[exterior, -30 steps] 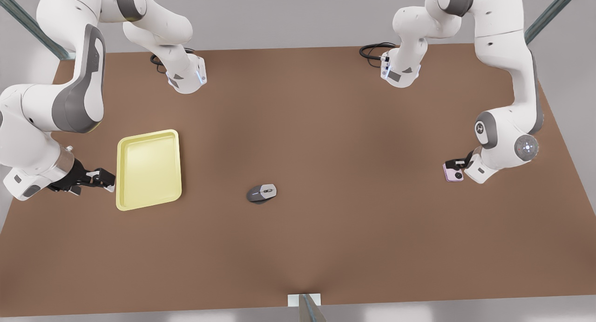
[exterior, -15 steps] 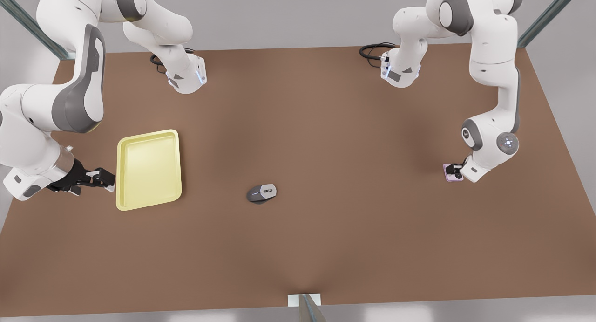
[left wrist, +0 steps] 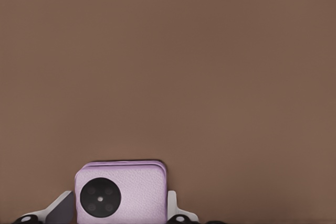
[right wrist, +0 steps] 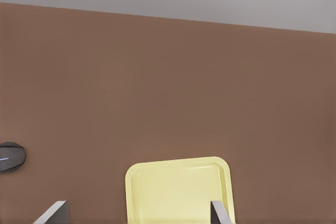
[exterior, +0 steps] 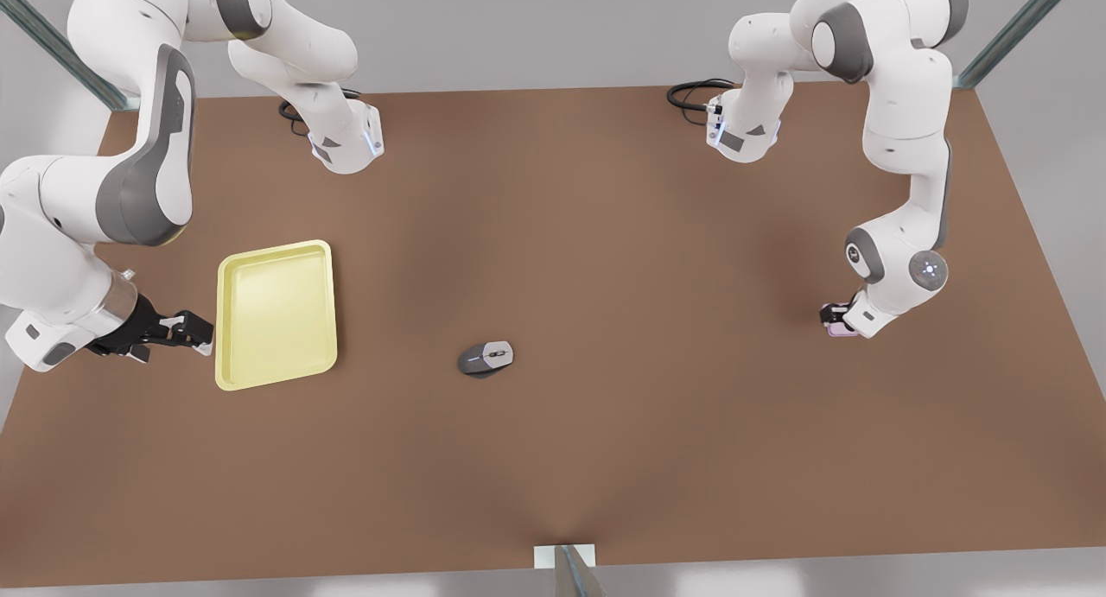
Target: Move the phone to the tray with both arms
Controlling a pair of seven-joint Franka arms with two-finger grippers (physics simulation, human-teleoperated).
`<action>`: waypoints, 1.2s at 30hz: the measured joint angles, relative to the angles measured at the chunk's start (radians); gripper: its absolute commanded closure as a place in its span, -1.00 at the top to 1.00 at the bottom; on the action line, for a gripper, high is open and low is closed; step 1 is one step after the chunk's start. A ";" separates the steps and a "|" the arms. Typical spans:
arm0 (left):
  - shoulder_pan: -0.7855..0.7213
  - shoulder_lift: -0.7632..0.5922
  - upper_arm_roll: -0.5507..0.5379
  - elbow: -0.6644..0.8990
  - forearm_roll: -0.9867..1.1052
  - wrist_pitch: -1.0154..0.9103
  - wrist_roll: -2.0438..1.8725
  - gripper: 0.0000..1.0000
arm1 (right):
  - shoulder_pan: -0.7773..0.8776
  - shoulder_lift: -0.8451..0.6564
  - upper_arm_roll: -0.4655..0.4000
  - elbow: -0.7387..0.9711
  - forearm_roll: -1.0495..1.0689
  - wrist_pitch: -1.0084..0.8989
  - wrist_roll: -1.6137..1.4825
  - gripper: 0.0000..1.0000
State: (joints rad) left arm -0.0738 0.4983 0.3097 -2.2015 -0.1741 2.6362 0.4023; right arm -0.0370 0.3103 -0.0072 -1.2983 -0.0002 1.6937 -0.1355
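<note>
The pale lilac-pink phone (left wrist: 123, 192) lies flat on the brown table at the front view's right, mostly covered there by the wrist, with a sliver of the phone (exterior: 835, 330) showing. My left gripper (left wrist: 121, 214) is down over it, its fingers (left wrist: 177, 211) pressed against both side edges and shut on it. The pale yellow tray (exterior: 275, 314) sits at the front view's left. My right gripper (exterior: 200, 336) waits just beside the tray's outer long edge, open, with the tray (right wrist: 178, 190) lying ahead between its fingers (right wrist: 56, 211).
A grey computer mouse (exterior: 486, 358) lies near the table's middle, between tray and phone, and the mouse (right wrist: 11, 157) also appears in the right wrist view. Both arm bases (exterior: 346, 143) stand at the far edge. Bare brown table (exterior: 605, 234) spreads between them.
The left arm has folded in and come down over the phone, hiding more of it, and its fingers now sit against the phone's sides. The right arm, tray and mouse have not moved.
</note>
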 measured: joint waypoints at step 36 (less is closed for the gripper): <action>-0.724 0.283 -0.171 0.823 -0.001 -0.468 -0.497 0.60 | 0.006 -0.002 0.000 -0.001 -0.008 0.000 -0.003 1.00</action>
State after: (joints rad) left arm -0.7983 0.7816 0.1382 -1.3784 -0.1754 2.1680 -0.0945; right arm -0.0313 0.3080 -0.0069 -1.2994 -0.0080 1.6933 -0.1382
